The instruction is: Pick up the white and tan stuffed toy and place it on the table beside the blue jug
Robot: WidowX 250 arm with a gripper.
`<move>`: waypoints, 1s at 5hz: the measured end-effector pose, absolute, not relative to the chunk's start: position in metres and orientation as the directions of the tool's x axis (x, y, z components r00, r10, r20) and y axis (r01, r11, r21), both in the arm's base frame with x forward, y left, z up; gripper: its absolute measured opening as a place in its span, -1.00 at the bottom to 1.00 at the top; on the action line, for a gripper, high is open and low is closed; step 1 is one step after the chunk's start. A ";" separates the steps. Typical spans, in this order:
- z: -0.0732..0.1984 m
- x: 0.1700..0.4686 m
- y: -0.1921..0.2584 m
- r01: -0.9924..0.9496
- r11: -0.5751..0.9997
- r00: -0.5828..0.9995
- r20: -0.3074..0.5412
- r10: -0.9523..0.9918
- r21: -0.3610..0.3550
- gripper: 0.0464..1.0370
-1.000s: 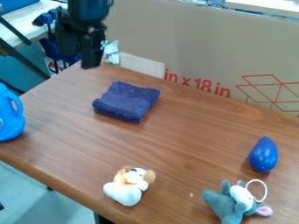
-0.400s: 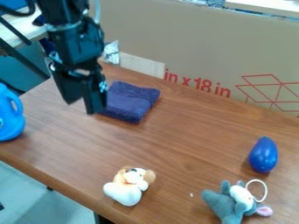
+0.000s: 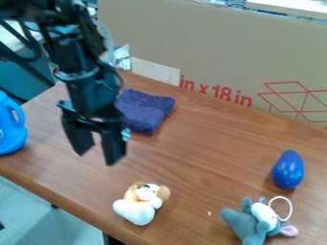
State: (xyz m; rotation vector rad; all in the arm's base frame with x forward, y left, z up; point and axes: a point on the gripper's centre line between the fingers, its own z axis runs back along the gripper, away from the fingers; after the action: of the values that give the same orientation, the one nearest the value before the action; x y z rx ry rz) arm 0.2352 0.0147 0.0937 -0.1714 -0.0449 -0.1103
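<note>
The black gripper point(image 3: 96, 158) hangs over the left half of the table, its two fingers apart with nothing between them. Below and slightly right of it lies a white and tan plush dog point(image 3: 142, 203), not touched by it. A folded dark blue towel point(image 3: 143, 112) is behind and to the right of the gripper, partly hidden by the arm. At the right stands a shiny blue egg-shaped object point(image 3: 288, 169). A grey plush toy point(image 3: 254, 223) with a white loop and a pink part lies at the front right.
A blue plastic jug point(image 3: 9, 125) with a handle stands at the left edge. Behind the brown wooden table point(image 3: 198, 155) rises a large cardboard sheet point(image 3: 217, 52) with red print. The table's front edge runs down from the left toward the bottom.
The arm has come farther into view, and the gripper has moved down and forward from the back left, past the towel toward the plush dog. The objects have stayed put.
</note>
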 end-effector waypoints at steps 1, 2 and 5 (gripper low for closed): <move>0.089 0.235 -0.006 0.135 0.976 0.991 0.026 -0.133 -0.171 0.93; 0.081 0.229 -0.015 0.143 0.975 0.990 0.015 -0.142 -0.168 0.93; 0.049 0.229 -0.017 0.102 0.978 0.995 0.028 -0.099 -0.185 0.93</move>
State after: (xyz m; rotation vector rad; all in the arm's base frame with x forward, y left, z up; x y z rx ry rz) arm 0.2291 -0.0173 0.0488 -0.1869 -0.0186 -0.1010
